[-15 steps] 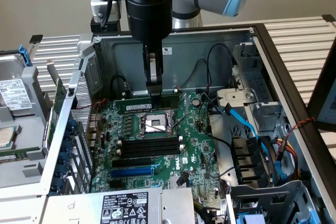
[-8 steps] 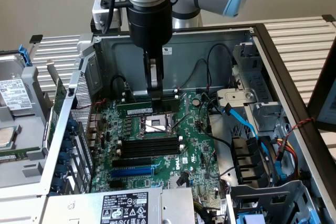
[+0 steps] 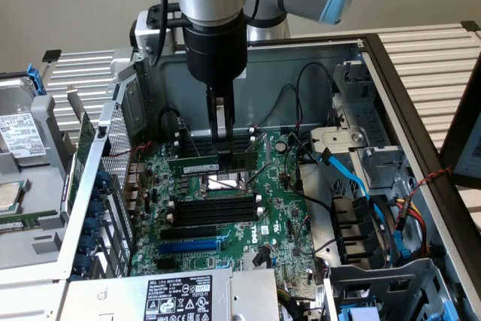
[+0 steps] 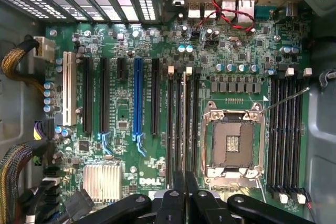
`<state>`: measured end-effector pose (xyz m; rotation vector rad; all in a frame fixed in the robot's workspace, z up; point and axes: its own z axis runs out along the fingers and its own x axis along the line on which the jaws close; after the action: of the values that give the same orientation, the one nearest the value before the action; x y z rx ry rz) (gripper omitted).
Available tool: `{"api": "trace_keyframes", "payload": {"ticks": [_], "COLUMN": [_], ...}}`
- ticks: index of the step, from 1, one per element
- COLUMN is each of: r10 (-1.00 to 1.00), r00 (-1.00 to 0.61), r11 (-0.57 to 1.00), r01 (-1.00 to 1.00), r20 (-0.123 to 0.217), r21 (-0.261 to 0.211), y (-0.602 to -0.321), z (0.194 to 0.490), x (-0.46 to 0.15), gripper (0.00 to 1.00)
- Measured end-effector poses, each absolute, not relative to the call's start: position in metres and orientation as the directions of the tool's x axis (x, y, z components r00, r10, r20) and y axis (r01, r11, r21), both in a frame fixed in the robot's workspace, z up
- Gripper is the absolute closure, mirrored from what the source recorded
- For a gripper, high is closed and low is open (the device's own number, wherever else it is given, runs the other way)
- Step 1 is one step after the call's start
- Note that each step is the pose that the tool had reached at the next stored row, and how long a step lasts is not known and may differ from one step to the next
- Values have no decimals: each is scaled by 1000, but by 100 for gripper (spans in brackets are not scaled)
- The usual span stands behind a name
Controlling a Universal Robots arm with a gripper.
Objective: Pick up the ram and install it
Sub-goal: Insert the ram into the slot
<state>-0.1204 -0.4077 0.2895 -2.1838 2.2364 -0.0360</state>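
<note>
Exterior view, centre-left: the long thin green circuit-board ram stick w/ white label (image 3: 210,162) hangs level, clear of the board. At centre, the black two-finger gripper (image 3: 221,137) pinches its top edge, jaws nearly closed. In the wrist view the stick sits edge-on over the long black memory slots (image 4: 172,119). Likely step: aligning, not yet seated. Seating needs the edge square w/ one slot.

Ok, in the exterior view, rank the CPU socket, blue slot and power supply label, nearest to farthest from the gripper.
From the gripper holding the ram:
1. CPU socket, right beneath it.
2. Blue slot, lower on the board.
3. Power supply label, at the view's bottom edge.
</note>
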Motion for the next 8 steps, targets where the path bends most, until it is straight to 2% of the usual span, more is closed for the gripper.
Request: {"api": "trace_keyframes", "payload": {"ticks": [8], "r10": [-1000], "r00": [-24], "r11": [24], "r01": [-999], "r20": [5], "r21": [-28], "y": [-413], "z": [281], "x": [-120], "gripper": [88]}}
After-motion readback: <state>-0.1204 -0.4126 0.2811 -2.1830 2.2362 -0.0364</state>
